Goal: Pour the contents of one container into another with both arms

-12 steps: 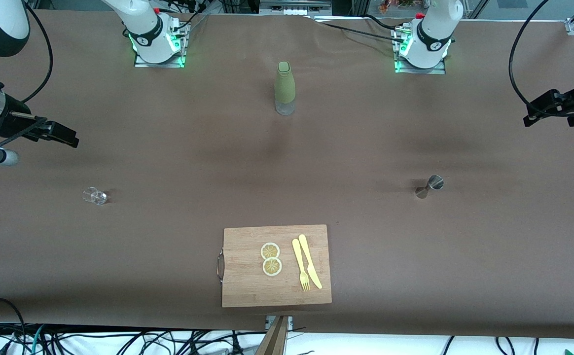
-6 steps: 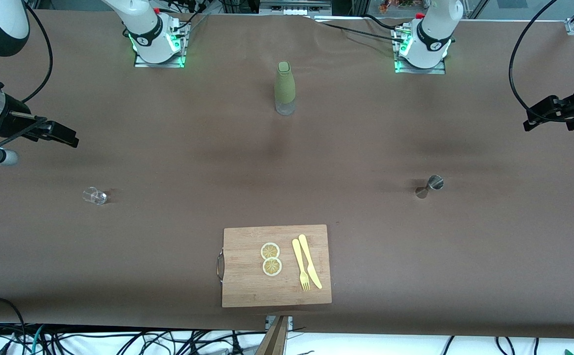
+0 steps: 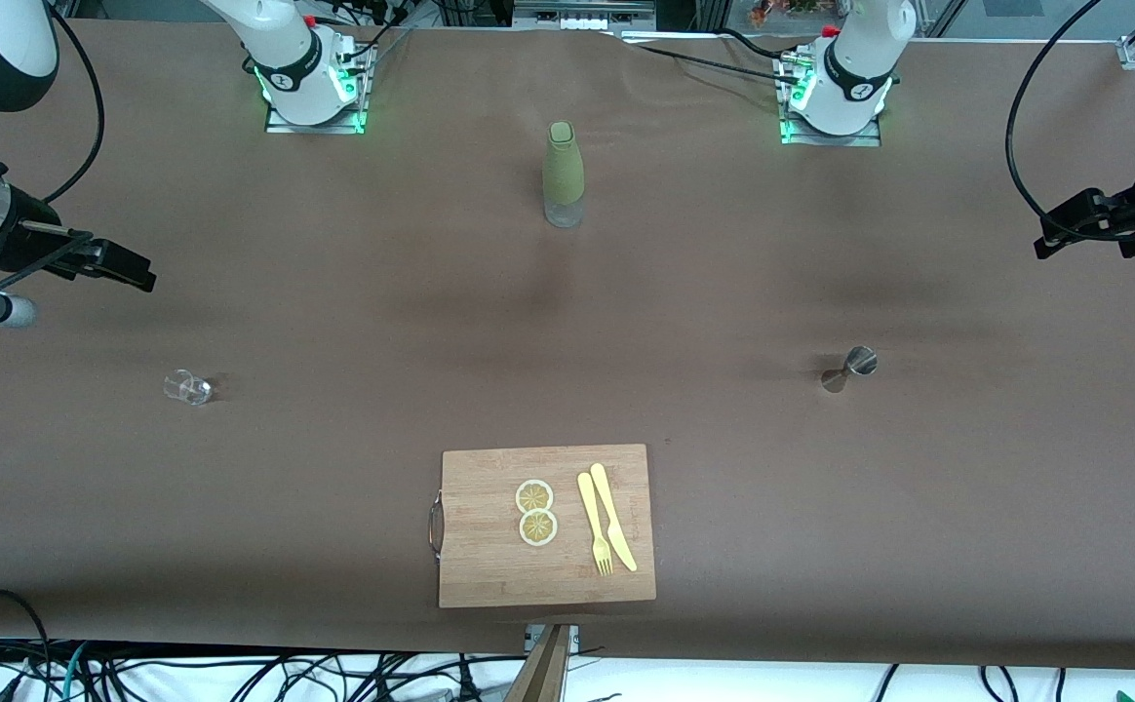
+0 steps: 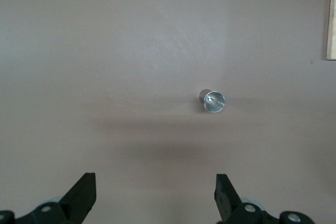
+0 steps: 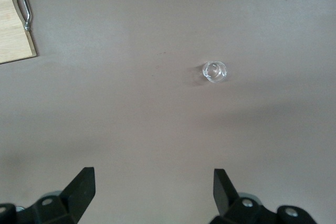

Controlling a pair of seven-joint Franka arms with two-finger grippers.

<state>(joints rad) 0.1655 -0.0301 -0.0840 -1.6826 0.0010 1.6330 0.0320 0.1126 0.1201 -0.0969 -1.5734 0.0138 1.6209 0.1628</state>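
A small clear glass (image 3: pixel 187 387) (image 5: pixel 215 72) stands on the brown table toward the right arm's end. A steel jigger (image 3: pixel 850 368) (image 4: pixel 212 100) stands toward the left arm's end. A bottle in a green sleeve (image 3: pixel 564 175) stands upright between the two arm bases. My right gripper (image 3: pixel 138 273) (image 5: pixel 154 190) hovers open and empty over the table near the glass. Above the table's edge, at some distance from the jigger, my left gripper (image 3: pixel 1043 239) (image 4: pixel 156 192) hangs open and empty.
A wooden cutting board (image 3: pixel 489 565) with a metal handle lies near the front camera. On it lie two lemon slices (image 3: pixel 535 512), a yellow fork (image 3: pixel 594 526) and a yellow knife (image 3: pixel 614 517). Black cables loop off both arms.
The left gripper has shifted slightly over the table's edge. The right arm and the objects have not moved.
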